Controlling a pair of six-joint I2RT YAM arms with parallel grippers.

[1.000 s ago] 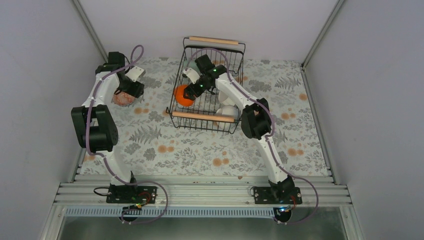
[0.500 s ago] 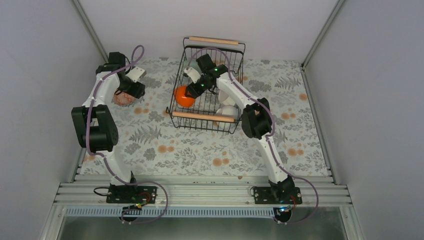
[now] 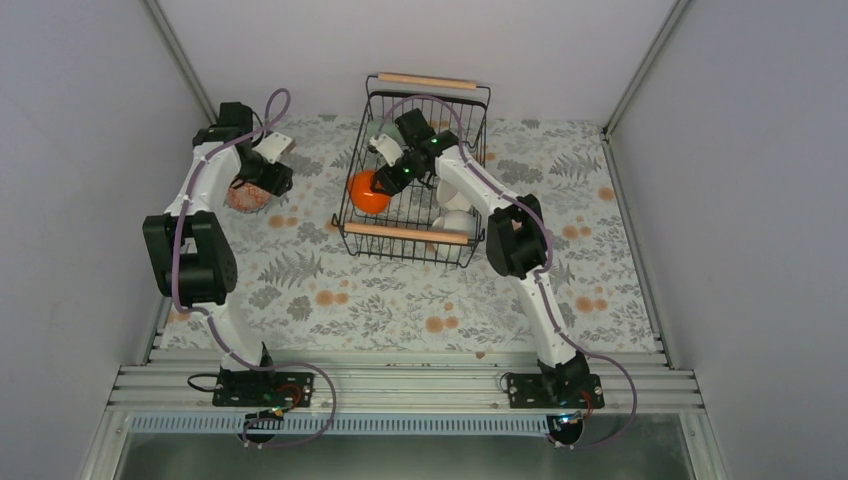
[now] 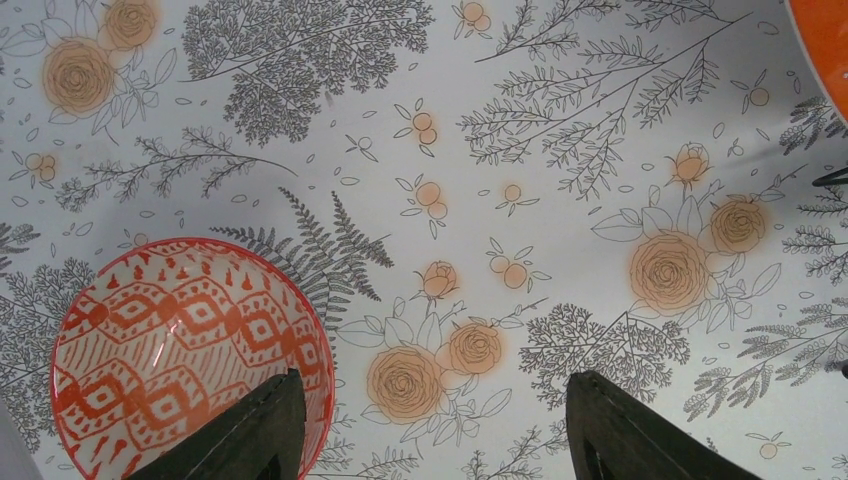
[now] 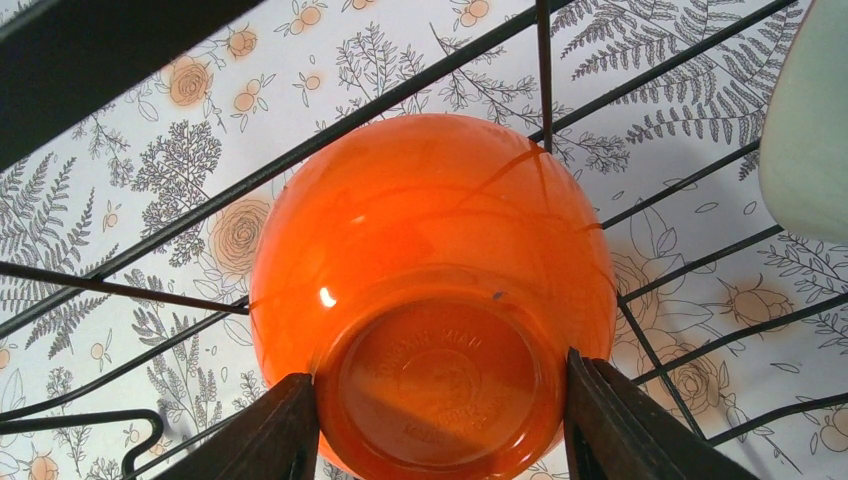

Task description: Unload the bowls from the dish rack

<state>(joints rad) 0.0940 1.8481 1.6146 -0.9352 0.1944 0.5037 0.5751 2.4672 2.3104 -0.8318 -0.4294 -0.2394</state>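
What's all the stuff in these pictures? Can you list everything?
rack: one, black wire with two wooden handles, far middle of table.
orange bowl: one, glossy, in rack's left side, base showing.
mint bowl: one, pale green, in rack beside orange bowl.
white bowls: number unclear, in rack, partly under right arm.
patterned bowl: one, red-orange on white, on table left of rack.
tablecloth: one, white, grey leaves, orange flowers.
left fingers: two, black, open by patterned bowl.
right fingers: two, black, closed on base of orange bowl.
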